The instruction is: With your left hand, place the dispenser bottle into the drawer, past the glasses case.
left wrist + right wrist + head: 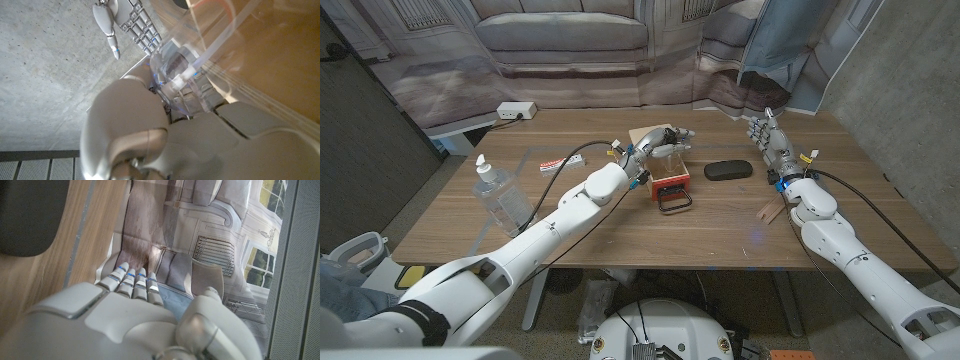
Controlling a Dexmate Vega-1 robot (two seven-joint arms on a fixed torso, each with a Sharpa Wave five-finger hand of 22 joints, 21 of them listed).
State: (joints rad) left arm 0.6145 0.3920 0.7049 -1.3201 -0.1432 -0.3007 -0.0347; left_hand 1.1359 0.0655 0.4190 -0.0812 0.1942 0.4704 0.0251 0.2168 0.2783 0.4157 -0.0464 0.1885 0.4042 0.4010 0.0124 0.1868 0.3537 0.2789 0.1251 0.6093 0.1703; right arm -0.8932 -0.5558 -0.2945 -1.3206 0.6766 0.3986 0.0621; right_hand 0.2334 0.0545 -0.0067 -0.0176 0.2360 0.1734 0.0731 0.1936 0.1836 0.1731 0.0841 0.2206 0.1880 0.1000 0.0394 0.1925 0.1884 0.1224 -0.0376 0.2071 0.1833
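Left hand (665, 140) wrapped around clear plastic dispenser bottle (210, 45), thin tube inside, held above small red open-top drawer (672, 185) with black wire handle. Matte black oval glasses case (727, 170) just beside drawer on wooden table (620, 235). Right hand (767, 138) empty, fingers extended. Second clear pump bottle (500, 198) well apart, far left. No readable labels.
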